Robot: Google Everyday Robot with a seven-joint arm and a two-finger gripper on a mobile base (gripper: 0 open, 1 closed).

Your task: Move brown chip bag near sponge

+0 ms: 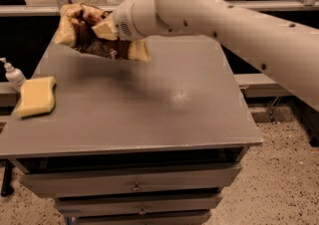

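- Transit over the grey table is, we judge, the step in hand. Doing it well means bringing the load forward along the left side and lowering it until it can be set flat. It should stop just short of the foam block rather than on top of it.
- Reaching in from the right, the white arm spans the far half of the table. Its forearm slopes up to the left, and the wrist is poised above the far left corner.
- Crumpled and glossy, the brown chip bag hangs in the air over that corner, clear of the surface and well apart from its target.
- Flat at the left edge, nearer the front, lies the sponge.
- At the bag's right side we find the gripper, fingers clenched on the foil.
- Just beyond the table's left edge, near the sponge, stands a pump bottle; we would steer the bag clear of it.
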